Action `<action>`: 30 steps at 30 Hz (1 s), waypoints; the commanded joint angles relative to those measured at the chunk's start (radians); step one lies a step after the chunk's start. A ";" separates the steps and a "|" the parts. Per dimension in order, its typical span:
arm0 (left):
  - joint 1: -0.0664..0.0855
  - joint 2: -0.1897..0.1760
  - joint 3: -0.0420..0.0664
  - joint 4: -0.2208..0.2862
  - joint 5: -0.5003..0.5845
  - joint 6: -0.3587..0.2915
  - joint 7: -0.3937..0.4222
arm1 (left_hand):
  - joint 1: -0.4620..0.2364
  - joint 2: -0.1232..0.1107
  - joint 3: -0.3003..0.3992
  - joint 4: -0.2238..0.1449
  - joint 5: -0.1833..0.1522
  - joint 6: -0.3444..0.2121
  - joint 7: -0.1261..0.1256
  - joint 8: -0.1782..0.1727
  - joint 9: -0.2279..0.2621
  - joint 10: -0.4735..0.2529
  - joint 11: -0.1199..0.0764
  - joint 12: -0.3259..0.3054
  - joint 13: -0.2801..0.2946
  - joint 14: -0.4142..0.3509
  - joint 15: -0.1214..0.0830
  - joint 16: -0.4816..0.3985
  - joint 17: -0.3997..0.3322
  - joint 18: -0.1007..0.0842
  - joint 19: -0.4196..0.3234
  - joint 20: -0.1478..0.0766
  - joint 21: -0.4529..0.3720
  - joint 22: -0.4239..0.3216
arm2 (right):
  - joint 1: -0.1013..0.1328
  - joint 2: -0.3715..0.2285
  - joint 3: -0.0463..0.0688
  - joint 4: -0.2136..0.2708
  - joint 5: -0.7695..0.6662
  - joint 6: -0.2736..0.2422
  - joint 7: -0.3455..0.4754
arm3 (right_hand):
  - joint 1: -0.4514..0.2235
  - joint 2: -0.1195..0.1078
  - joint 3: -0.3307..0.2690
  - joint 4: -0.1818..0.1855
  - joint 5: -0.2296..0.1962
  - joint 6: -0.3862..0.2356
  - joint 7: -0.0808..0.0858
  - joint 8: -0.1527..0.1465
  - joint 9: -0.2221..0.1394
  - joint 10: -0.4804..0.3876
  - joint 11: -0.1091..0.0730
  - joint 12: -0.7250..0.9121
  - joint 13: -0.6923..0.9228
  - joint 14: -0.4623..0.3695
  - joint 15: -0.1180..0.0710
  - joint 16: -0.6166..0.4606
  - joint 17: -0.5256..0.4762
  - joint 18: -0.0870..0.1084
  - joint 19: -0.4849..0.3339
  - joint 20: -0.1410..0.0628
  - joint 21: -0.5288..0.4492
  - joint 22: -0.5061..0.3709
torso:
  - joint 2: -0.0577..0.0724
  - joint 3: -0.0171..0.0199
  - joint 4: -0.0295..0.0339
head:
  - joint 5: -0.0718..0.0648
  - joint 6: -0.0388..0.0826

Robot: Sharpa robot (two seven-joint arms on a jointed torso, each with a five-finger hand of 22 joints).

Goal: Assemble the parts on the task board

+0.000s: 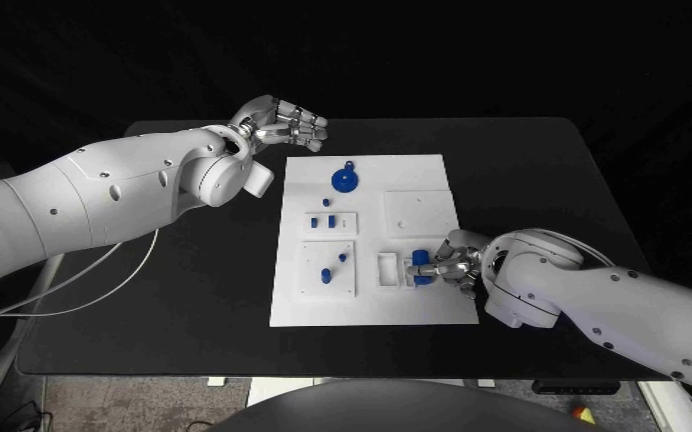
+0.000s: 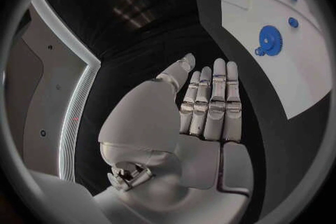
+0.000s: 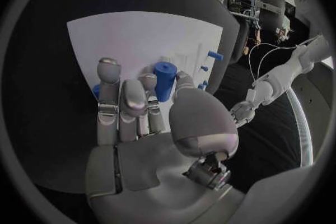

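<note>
Nearest, the right hand (image 1: 444,264) pinches a blue cylinder (image 3: 164,80) between thumb and fingers over the near right part of the white board (image 1: 433,307), probably to stand it in the slotted block (image 1: 388,269) just beside its fingertips. Further off, beyond the board's far left corner, the left hand (image 1: 284,124) hovers flat with fingers together, holding nothing, clear of the blue gear (image 1: 345,179) nearby.

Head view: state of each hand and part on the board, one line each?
left hand: open, flat, holding nothing, off the task board's far left corner
right hand: fingers on the blue cylinder
blue cylinder: on its side, at the board's near right
blue gear: lying flat, untouched
blue pegs: in the near-left block, untouched
</note>
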 commanded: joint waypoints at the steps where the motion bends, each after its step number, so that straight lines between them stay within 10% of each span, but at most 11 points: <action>1: 0.000 0.000 0.001 0.003 0.006 0.013 0.006 | -0.013 0.000 0.000 0.008 0.000 -0.005 0.001 -0.001 0.001 0.003 0.003 -0.002 -0.001 0.001 -0.001 -0.002 0.001 -0.005 0.006 -0.002 0.002 -0.001 | -0.006 0.006 -0.004 -0.011 -0.011 -0.027 -0.016 | 0.004 0.015 -0.002 0.001 0.010 -0.005 0.000 -0.008 -0.007 0.006 -0.002 0.003 0.001 0.005 0.004 0.003 0.000 0.020 0.034 0.007 0.002 0.041 | 0.000 -0.0004 -0.0012 | 0.005 -0.003; 16: 0.001 -0.004 0.001 0.007 0.006 0.016 0.003 | -0.013 -0.001 0.001 0.011 0.000 -0.006 0.001 -0.001 0.001 0.003 0.003 -0.002 -0.001 0.001 -0.001 -0.002 0.001 -0.005 0.007 -0.002 0.001 -0.007 | -0.006 -0.003 -0.007 -0.014 0.010 -0.103 0.007 | 0.052 0.059 0.020 -0.094 0.095 0.044 -0.015 -0.009 -0.068 0.003 -0.014 -0.026 -0.029 0.003 -0.004 -0.007 -0.011 0.007 0.034 -0.001 -0.021 0.044 | 0.000 0.0006 -0.0026 | 0.016 -0.005; 23: 0.001 -0.007 0.000 0.008 0.006 0.017 0.003 | -0.013 -0.001 0.001 0.011 0.000 -0.006 0.001 -0.001 0.001 0.003 0.003 -0.002 -0.001 0.001 -0.001 -0.002 0.001 -0.005 0.007 -0.002 0.001 -0.007 | -0.006 -0.012 -0.007 0.012 0.036 -0.186 0.037 | 0.085 0.055 0.087 -0.218 0.062 0.100 -0.034 -0.008 -0.129 0.004 -0.026 -0.040 -0.045 0.003 -0.012 -0.020 -0.019 -0.003 0.036 -0.011 -0.026 0.045 | 0.000 0.0023 -0.0016 | 0.016 -0.002; 30: 0.001 -0.009 0.000 0.008 0.006 0.019 0.003 | -0.010 -0.001 0.003 0.014 0.004 -0.004 0.001 0.000 0.001 0.003 0.002 -0.002 -0.001 0.001 -0.001 -0.002 0.002 -0.005 0.008 -0.003 0.002 -0.014 | -0.006 -0.026 -0.005 0.044 0.050 -0.226 0.043 | 0.042 0.049 0.134 -0.254 0.067 0.116 -0.038 -0.007 -0.146 0.010 -0.028 -0.033 -0.042 0.004 -0.015 -0.016 -0.016 -0.004 0.039 -0.014 -0.020 0.048 | -0.001 -0.0004 -0.0027 | 0.020 0.000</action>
